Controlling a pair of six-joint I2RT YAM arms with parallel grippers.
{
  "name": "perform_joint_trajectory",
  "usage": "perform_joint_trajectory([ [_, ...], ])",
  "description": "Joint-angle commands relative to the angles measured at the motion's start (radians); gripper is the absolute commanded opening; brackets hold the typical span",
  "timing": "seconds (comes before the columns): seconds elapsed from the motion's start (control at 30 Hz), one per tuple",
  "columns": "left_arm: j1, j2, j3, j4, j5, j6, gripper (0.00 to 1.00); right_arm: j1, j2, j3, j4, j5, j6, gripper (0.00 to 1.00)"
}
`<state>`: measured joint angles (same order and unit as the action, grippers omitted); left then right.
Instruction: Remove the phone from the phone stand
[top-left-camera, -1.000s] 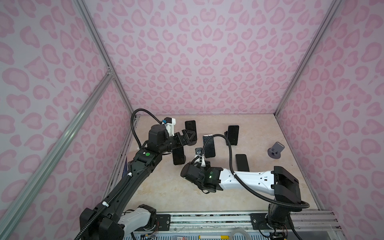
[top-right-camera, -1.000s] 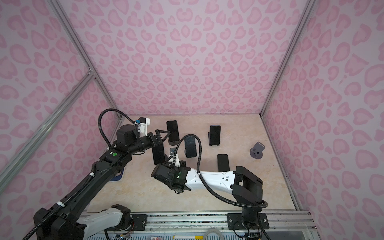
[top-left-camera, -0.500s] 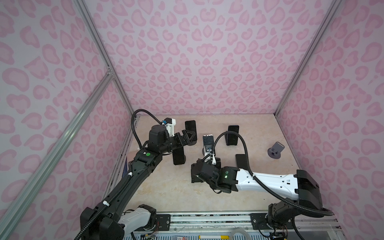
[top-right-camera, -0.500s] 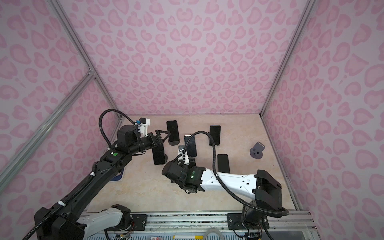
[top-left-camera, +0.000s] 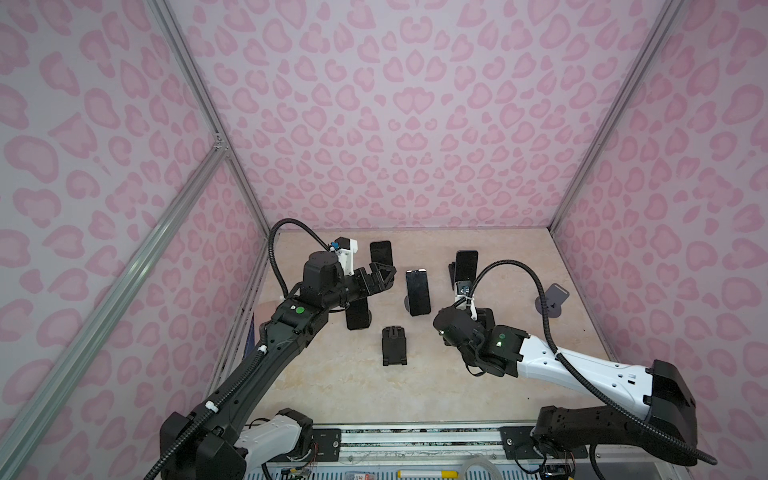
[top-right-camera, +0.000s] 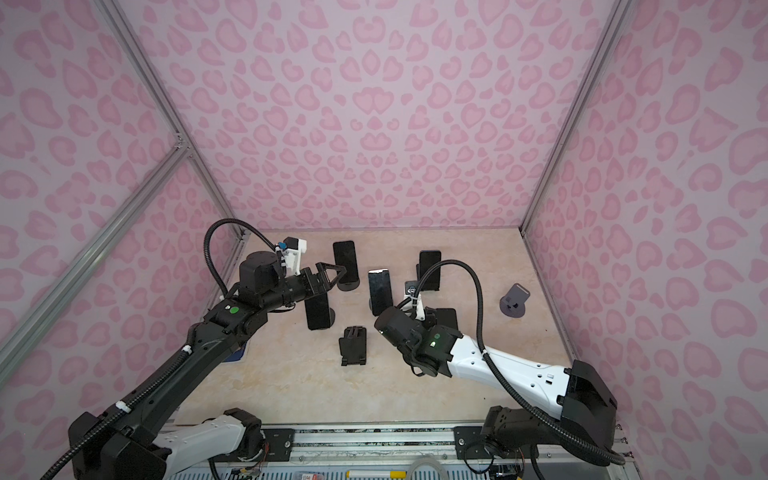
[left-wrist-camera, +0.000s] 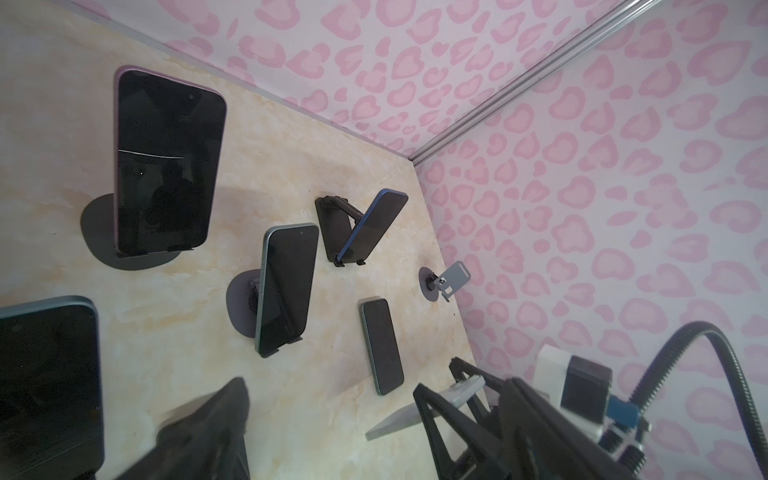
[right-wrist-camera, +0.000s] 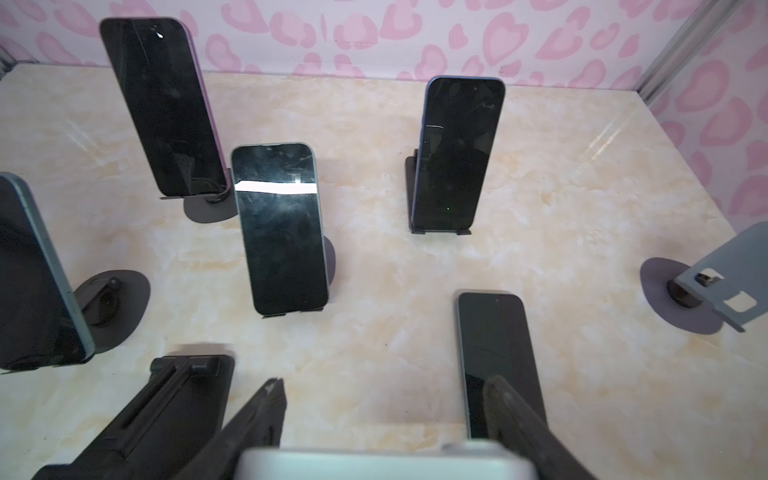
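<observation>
My right gripper (right-wrist-camera: 384, 386) is shut on the phone (right-wrist-camera: 386, 461), a pale grey handset clamped across its jaws. In the left wrist view this phone (left-wrist-camera: 395, 419) hangs tilted above the table. The black folding phone stand (top-left-camera: 394, 347) sits empty at the table's middle, left of the right gripper (top-left-camera: 471, 311). In a top view the stand (top-right-camera: 353, 345) shows the same. My left gripper (top-left-camera: 380, 278) is open in the air, over a dark phone on a round stand (top-left-camera: 357, 318), holding nothing.
Three more phones lean on stands: back left (top-left-camera: 381, 257), middle (top-left-camera: 417, 291) and back right (top-left-camera: 466, 266). Another phone lies flat (right-wrist-camera: 494, 353) right under the right gripper. An empty grey stand (top-left-camera: 550, 299) is at the right. Pink walls enclose the table.
My right gripper has moved right and away from the black stand with the phone in it, leaving the stand empty. The left arm has hardly moved.
</observation>
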<state>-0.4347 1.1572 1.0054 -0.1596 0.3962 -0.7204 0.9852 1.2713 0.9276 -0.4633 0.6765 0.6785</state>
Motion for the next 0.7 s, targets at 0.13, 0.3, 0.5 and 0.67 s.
perform_joint_trajectory([
  [0.13,-0.046,0.037,0.013,0.030,0.033,0.022,0.97,-0.110,-0.010,-0.012,0.018,-0.134,-0.090,0.68],
  [0.3,-0.048,0.051,0.015,0.037,0.059,0.010,0.98,-0.169,0.014,-0.013,0.048,-0.200,-0.115,0.68],
  [0.5,-0.057,0.074,0.012,0.042,0.061,-0.001,0.99,-0.222,0.054,-0.011,0.087,-0.263,-0.136,0.68],
  [0.67,-0.106,0.089,0.003,0.059,0.082,-0.009,0.99,-0.250,0.093,0.015,0.081,-0.283,-0.158,0.68],
])
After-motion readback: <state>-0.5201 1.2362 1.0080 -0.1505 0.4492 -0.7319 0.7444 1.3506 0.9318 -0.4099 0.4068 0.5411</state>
